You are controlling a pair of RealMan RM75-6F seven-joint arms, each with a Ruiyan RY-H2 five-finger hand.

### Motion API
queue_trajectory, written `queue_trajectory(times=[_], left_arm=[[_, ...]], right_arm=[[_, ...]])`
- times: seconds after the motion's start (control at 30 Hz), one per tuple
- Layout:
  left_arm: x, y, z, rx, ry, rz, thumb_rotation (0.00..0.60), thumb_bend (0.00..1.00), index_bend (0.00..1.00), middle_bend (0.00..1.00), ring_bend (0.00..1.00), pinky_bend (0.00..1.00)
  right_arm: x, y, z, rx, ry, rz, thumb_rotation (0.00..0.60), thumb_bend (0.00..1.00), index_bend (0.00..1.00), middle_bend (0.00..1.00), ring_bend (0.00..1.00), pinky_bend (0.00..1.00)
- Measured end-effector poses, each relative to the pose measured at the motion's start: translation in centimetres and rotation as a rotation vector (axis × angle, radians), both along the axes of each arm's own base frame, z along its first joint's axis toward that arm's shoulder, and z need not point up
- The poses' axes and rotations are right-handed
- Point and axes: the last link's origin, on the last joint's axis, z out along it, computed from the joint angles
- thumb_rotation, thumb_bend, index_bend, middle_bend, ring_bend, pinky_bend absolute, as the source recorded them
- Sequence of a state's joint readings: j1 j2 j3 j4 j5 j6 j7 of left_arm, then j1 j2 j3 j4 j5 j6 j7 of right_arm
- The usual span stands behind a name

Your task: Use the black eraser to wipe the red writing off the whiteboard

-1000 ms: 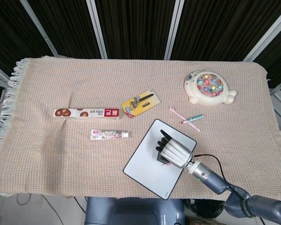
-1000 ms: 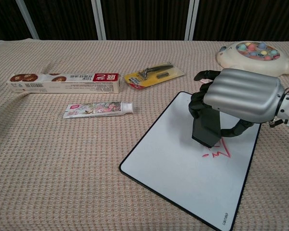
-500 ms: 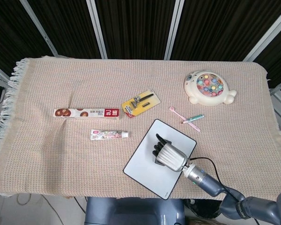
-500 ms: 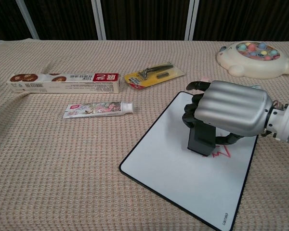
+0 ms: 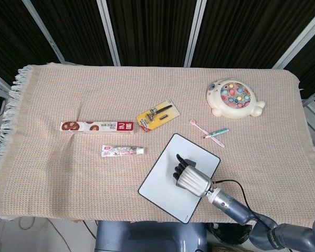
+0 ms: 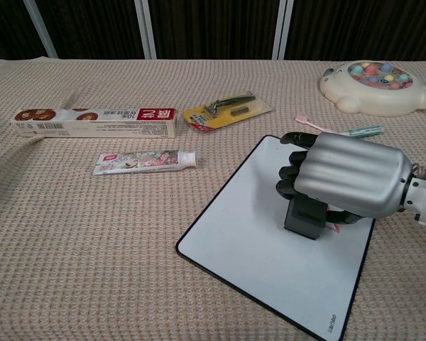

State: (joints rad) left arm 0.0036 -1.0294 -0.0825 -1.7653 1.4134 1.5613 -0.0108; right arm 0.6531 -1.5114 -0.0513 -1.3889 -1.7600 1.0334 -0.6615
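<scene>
The whiteboard lies tilted on the woven cloth near the table's front edge. My right hand grips the black eraser, whose lower end presses on the board. Only a small trace of the red writing shows beside the eraser, under my hand. The rest of that patch is hidden by the hand. A bit of my left hand shows at the left edge of the head view.
A razor pack, a long baking paper box and a toothpaste tube lie left of the board. A pink toothbrush and a round fishing toy sit beyond it on the right.
My right hand has pulled the eraser down over the red scribble toward the table's front edge; far less red shows now than a second ago.
</scene>
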Motion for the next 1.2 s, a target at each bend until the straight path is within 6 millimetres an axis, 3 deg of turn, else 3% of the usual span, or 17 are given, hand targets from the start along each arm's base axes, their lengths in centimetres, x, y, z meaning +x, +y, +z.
queue_trajectory(times=[0.4, 0.6, 0.97, 1.2], left_arm=[[0.0, 0.0, -0.1, -0.003, 0.001, -0.002, 0.6, 0.64, 0.16, 0.09, 0.02, 0.0], [0.1, 0.0, -0.2, -0.005, 0.003, -0.001, 0.6, 0.64, 0.16, 0.09, 0.02, 0.0], [0.1, 0.0, -0.1, -0.002, -0.001, -0.003, 0.6, 0.64, 0.16, 0.09, 0.02, 0.0], [0.0, -0.1, 0.0, -0.002, -0.001, -0.003, 0.6, 0.64, 0.16, 0.09, 0.02, 0.0]], right_arm=[[-3.4, 0.5, 1.7, -0.002, 0.044, -0.082, 0.6, 0.43, 0.69, 0.47, 0.37, 0.14], [-4.2, 0.1, 2.3, -0.012, 0.048, -0.114, 0.6, 0.44, 0.7, 0.48, 0.38, 0.13], [-3.1, -0.7, 1.3, 0.013, 0.041, -0.104, 0.6, 0.44, 0.7, 0.48, 0.38, 0.14], [-0.8, -1.3, 0.8, 0.015, 0.005, -0.082, 0.6, 0.44, 0.7, 0.48, 0.38, 0.14]])
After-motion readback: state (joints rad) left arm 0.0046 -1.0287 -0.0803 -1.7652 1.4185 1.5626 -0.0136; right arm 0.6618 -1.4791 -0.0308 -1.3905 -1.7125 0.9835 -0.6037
